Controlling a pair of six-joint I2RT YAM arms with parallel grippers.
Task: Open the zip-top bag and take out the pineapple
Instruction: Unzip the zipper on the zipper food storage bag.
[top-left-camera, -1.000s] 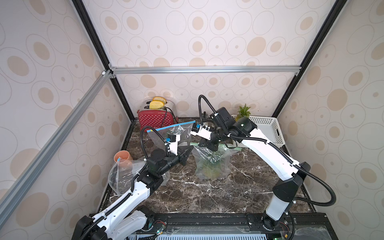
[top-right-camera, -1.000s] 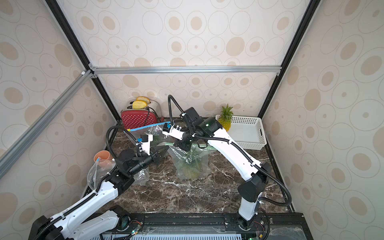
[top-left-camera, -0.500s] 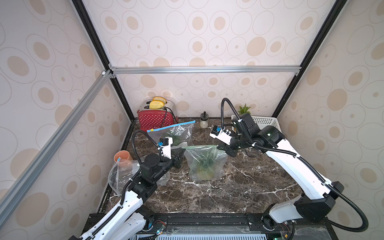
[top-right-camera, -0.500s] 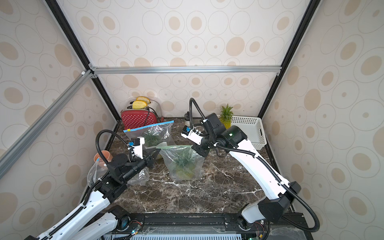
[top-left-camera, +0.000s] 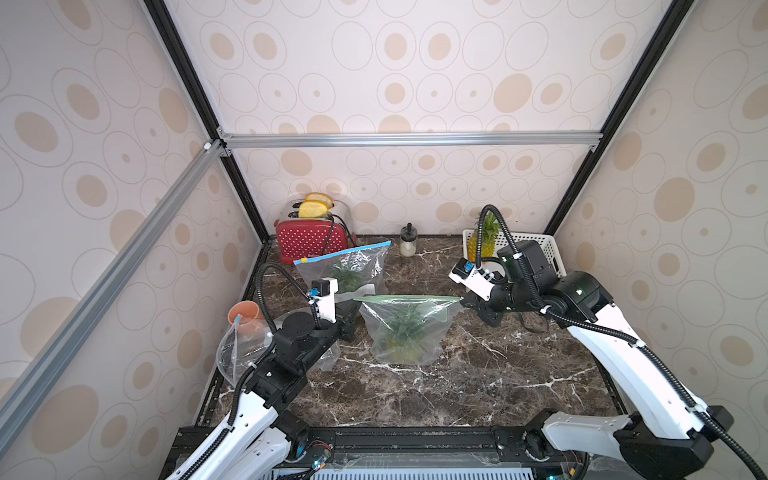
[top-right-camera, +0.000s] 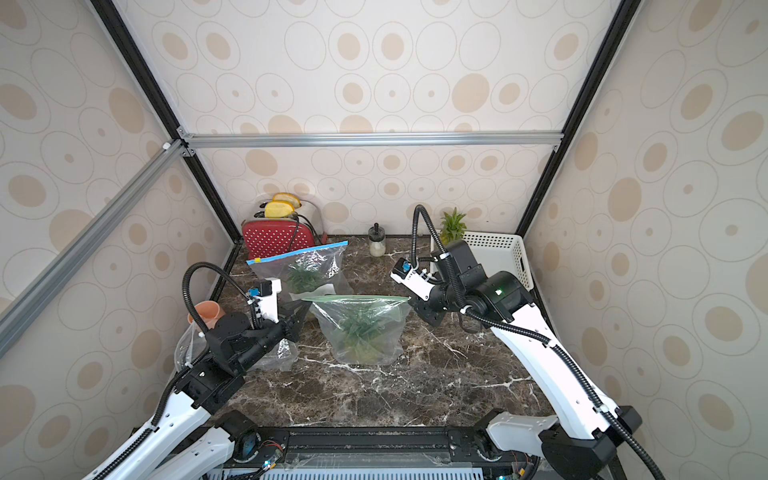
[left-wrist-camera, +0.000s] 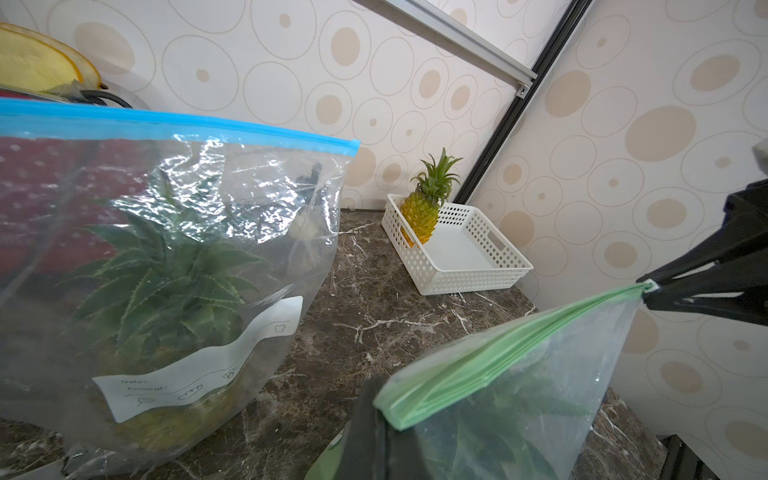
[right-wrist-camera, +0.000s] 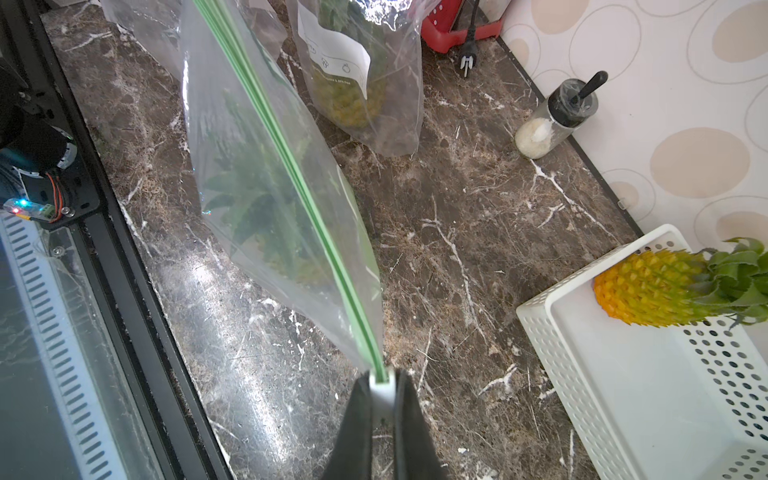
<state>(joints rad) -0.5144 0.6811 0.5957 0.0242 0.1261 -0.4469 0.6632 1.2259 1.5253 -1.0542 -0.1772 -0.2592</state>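
A clear zip-top bag (top-left-camera: 409, 332) with a green zip strip stands mid-table, stretched between both grippers. A pineapple (top-right-camera: 357, 332) sits inside it, its green leaves up. My left gripper (left-wrist-camera: 376, 399) is shut on the strip's left corner. At the strip's other end, my right gripper (right-wrist-camera: 382, 380) is shut on the white slider (right-wrist-camera: 382, 390). In both top views the strip runs level from the left gripper (top-left-camera: 353, 300) to the right gripper (top-left-camera: 465, 300). The strip's two sides lie close together.
Behind stands a second bag (top-left-camera: 345, 270) with a blue zip and another pineapple. A red toaster (top-left-camera: 309, 239) and a small jar (top-left-camera: 408, 243) are at the back. A white basket (top-left-camera: 536, 249) holding a loose pineapple (top-left-camera: 482, 241) fills the back right corner. An orange cup (top-left-camera: 245, 316) and an empty bag (top-left-camera: 241, 353) lie left.
My right gripper has travelled to the right along the green strip, away from the left gripper. The bag now stands lower and stretched wide. The left arm has drawn back slightly.
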